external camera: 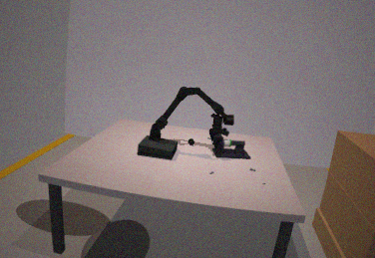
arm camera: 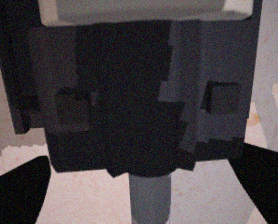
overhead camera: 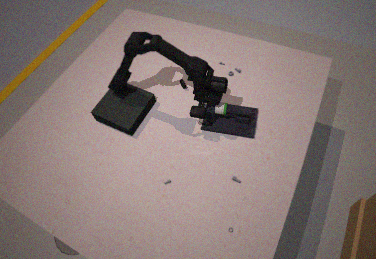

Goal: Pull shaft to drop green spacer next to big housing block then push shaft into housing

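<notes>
Near the middle of the top view, the gripper (overhead camera: 204,113) (external camera: 217,143) (arm camera: 141,156) stood wide, gripping nothing, the grey shaft (arm camera: 150,200) between its fingers in the wrist view; closing off-centre could have skewed or slipped it. Rightward, the green spacer (overhead camera: 225,109) (external camera: 229,142) sat above the dark base plate (overhead camera: 242,132) (external camera: 231,154); overpulling risked freeing another spacer too.

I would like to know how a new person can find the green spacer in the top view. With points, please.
Find the dark base plate (overhead camera: 245,130) on the pinkish table, beyond the gripper from the arm's black box. Above this plate, the green spacer (overhead camera: 225,109) is a thin bright band, unlike the white piece (overhead camera: 219,110) touching it.
</notes>
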Tool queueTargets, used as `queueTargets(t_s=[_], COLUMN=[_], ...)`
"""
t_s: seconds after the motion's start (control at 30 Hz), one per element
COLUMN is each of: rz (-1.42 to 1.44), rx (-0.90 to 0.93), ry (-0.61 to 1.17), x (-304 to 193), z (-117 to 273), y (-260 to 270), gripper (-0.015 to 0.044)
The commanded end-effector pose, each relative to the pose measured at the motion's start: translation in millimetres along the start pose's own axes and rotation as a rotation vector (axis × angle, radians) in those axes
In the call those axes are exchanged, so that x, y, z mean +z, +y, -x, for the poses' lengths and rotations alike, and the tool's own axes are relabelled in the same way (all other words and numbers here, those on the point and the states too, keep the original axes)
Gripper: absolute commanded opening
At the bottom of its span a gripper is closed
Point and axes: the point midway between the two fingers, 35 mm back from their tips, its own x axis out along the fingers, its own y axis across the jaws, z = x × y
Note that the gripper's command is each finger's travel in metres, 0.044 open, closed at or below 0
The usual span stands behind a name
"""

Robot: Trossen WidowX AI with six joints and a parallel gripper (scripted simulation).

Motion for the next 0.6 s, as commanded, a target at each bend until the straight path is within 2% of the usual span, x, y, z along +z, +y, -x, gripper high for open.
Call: queueTargets(t_s=[0.0,0.27,0.57], rz=[-0.001,-0.001,0.0], rx=[-0.004,-0.004,0.0], ry=[0.003,0.003,-0.002], x=[-0.9,-2.5,0.2], z=[-1.2,-2.8,-0.7], y=[-0.7,-0.8,-0.1], gripper=[0.044,0.044,0.0204])
